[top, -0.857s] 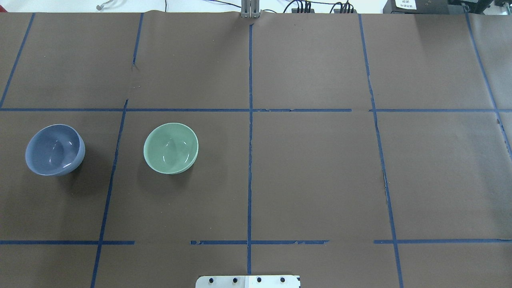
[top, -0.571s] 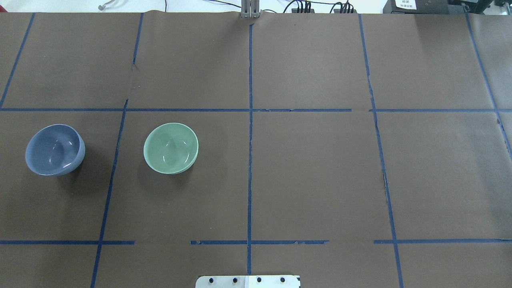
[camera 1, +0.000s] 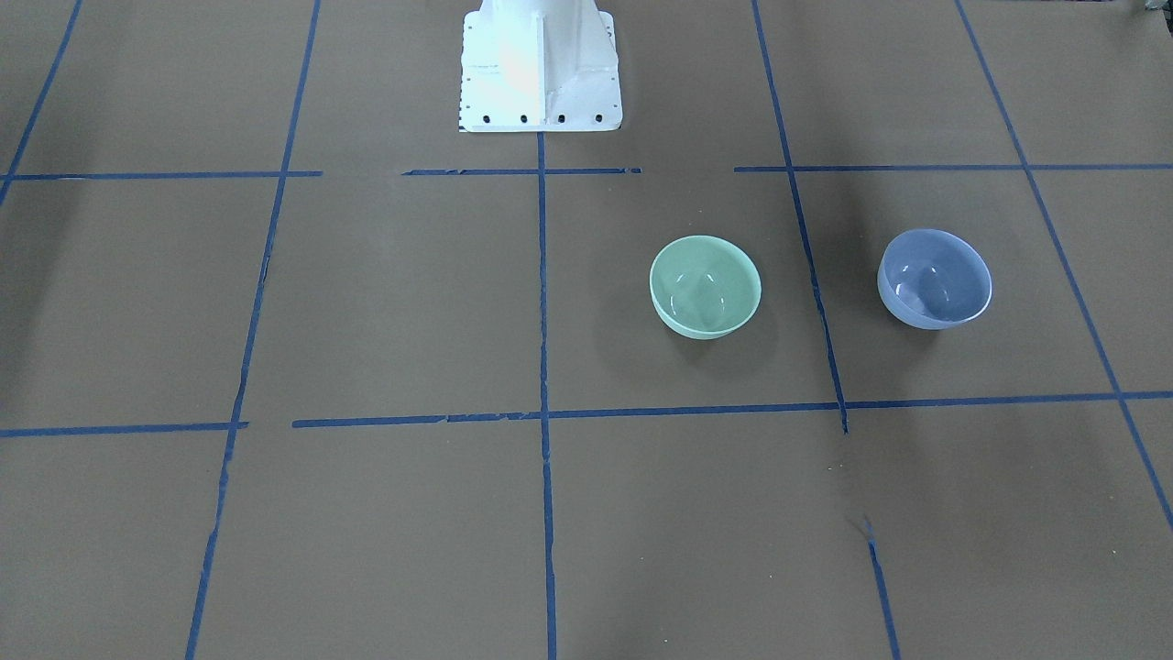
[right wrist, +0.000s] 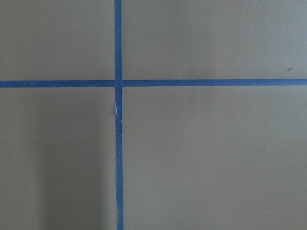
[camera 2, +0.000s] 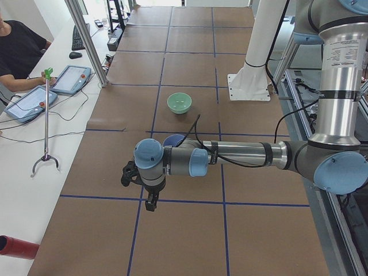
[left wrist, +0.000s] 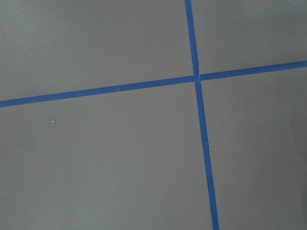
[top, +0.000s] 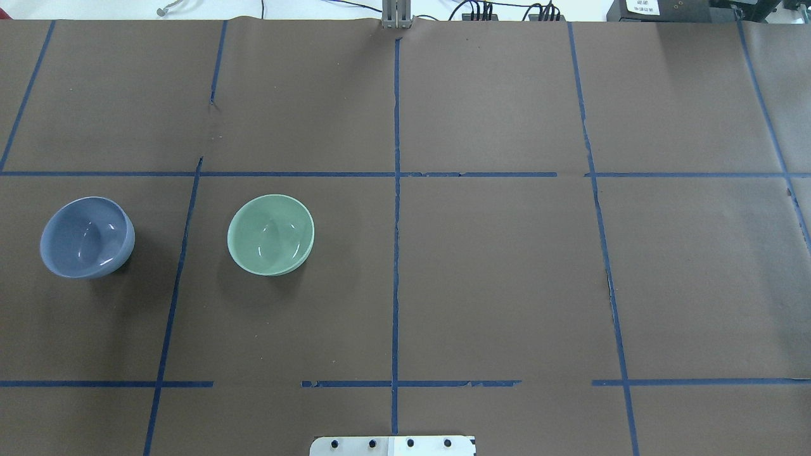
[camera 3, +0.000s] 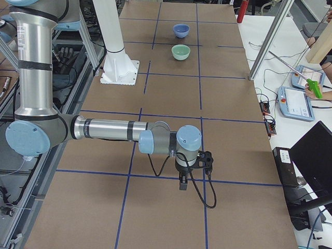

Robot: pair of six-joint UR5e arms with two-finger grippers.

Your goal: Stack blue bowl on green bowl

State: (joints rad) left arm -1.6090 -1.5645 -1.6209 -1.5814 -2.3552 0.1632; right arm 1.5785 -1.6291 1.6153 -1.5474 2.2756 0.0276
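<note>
The blue bowl [top: 87,237] stands upright on the brown table at the left of the overhead view. The green bowl [top: 270,234] stands upright a bowl's width to its right, apart from it. Both show in the front view, the blue bowl [camera 1: 934,279] and the green bowl [camera 1: 705,287]. My left gripper [camera 2: 150,201] hangs above the table at its left end, with the blue bowl [camera 2: 172,140] partly hidden behind the arm. My right gripper [camera 3: 182,182] hangs at the far right end, far from the bowls [camera 3: 180,30]. I cannot tell whether either gripper is open or shut.
Blue tape lines [top: 396,209] divide the table into squares. The white robot base [camera 1: 539,69] stands at the table's near middle edge. An operator [camera 2: 17,52] sits beyond the far long side with tablets [camera 2: 70,79] and a grabber tool [camera 2: 46,123].
</note>
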